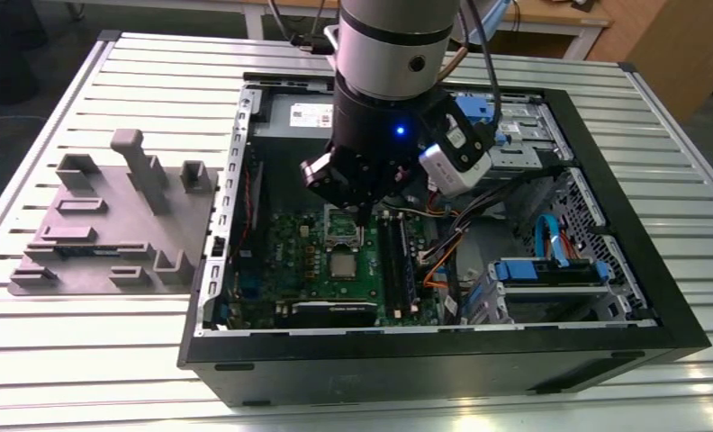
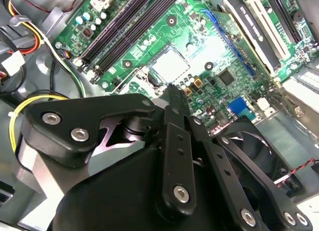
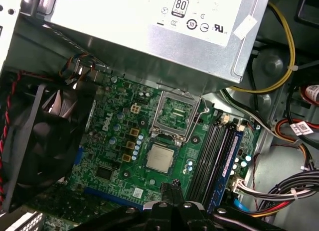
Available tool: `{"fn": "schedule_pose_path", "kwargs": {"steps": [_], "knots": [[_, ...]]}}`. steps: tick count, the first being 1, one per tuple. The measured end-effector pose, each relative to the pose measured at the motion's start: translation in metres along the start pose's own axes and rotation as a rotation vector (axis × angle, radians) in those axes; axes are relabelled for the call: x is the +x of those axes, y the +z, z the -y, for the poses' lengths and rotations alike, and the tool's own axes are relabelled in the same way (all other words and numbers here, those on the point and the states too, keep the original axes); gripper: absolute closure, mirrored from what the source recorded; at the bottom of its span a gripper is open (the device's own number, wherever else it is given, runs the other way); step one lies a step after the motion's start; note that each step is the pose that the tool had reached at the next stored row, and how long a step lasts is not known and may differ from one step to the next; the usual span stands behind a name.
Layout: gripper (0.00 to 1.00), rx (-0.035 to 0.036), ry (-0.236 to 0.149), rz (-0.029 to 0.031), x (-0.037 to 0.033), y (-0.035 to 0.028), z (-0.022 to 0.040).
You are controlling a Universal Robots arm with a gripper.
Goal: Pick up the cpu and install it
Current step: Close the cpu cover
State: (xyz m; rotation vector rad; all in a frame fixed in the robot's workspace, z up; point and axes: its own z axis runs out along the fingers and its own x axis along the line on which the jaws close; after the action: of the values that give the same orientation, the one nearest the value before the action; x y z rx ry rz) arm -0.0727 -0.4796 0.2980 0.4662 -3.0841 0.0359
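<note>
gripper (image 3: 175, 187) | over motherboard (image 3: 119, 156) | cpu (image 3: 160, 158) seated | slatted table (image 1: 80, 360)

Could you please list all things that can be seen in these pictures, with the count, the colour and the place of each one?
computer case: one, black, open, on the slatted table.
slatted table: one, pale metal, under everything.
motherboard: one, green, on the floor of the case.
cpu: one, silvery, lying in the board's socket, beside the opened socket frame.
socket frame: one, metal, open, between the cpu and the power supply.
memory sticks: long, black, beside the cpu; number unclear.
power supply: one, grey box with white label, at the case's edge.
fan: one, black, in the case.
cables: several, orange, yellow, black, blue.
fixture: one, grey plastic, on the exterior view's left of the case.
gripper: one, black, above the board near the cpu.
</note>
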Motion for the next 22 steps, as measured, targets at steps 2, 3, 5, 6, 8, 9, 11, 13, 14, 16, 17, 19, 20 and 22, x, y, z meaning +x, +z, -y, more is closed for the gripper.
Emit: {"fn": "schedule_pose_path", "kwargs": {"steps": [2, 3, 5, 6, 8, 9, 11, 13, 14, 16, 17, 19, 20, 22], "knots": [[0.9, 0.0, 0.0, 0.0001, -0.0018, 0.0001, 0.0005], [0.9, -0.0001, 0.0, 0.0001, -0.0027, 0.0003, 0.0008], [0.9, 0.0, -0.002, 0.0001, -0.0039, 0.0004, 0.0012], [0.9, -0.0003, -0.009, 0.0003, -0.0039, 0.0004, 0.0012], [0.9, -0.0076, -0.026, 0.0031, -0.0043, 0.0005, 0.0013], [0.9, -0.0197, -0.029, 0.0071, -0.0045, 0.0007, 0.0014], [0.9, -0.0451, -0.032, 0.0143, -0.0061, 0.0009, 0.0018], [0.9, -0.0559, -0.042, 0.0175, -0.0066, 0.0013, 0.002], [0.9, -0.0559, -0.057, 0.0175, -0.0067, 0.0015, 0.0019], [0.9, -0.0554, -0.092, 0.0171, -0.0067, 0.0018, 0.002], [0.9, -0.0553, -0.108, 0.0171, -0.0067, 0.002, 0.002], [0.9, -0.0551, -0.137, 0.017, -0.0067, 0.0024, 0.002], [0.9, -0.055, -0.147, 0.017, -0.0067, 0.0028, 0.002], [0.9, -0.0548, -0.155, 0.0171, -0.0067, 0.004, 0.002]]}}
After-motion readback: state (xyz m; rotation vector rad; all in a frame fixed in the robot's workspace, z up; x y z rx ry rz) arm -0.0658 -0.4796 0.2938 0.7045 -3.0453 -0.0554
